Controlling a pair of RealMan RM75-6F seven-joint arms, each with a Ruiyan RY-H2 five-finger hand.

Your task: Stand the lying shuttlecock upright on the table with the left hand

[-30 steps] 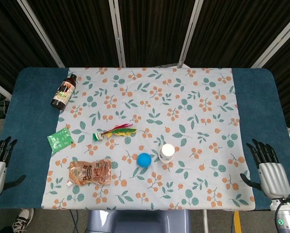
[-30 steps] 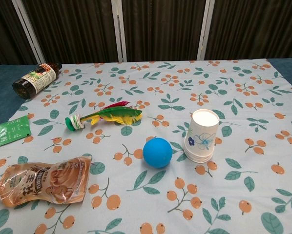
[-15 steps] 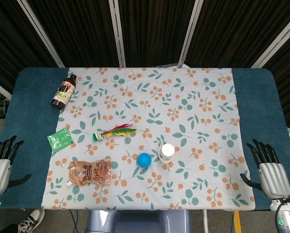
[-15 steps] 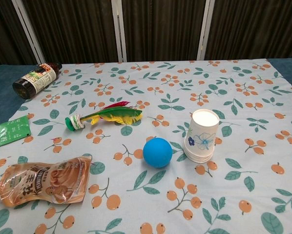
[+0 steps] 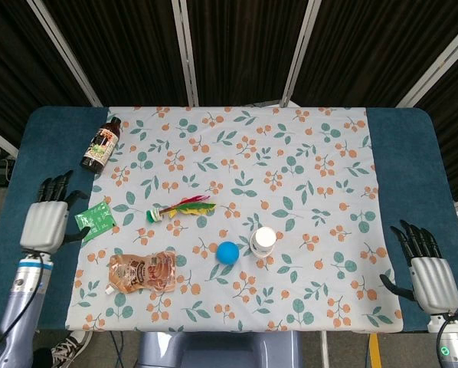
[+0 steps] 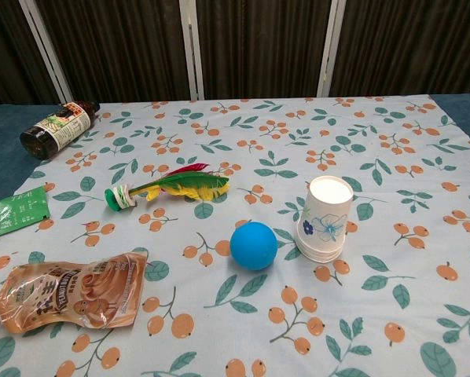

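Currently shuttlecock (image 5: 179, 208) lying (base left, feathers right) | left hand (image 5: 47, 221) fingers spread | right hand (image 5: 428, 272) likewise

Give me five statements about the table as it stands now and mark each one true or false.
1. The shuttlecock lies on its side. True.
2. The left hand holds the shuttlecock. False: it holds nothing, apart from the shuttlecock, beside the green packet.
3. The paper cup stands upside down. True.
4. The blue ball sits inside the cup. False: it rests on the cloth beside it.
5. The dark bottle stands upright. False: it lies on its side.
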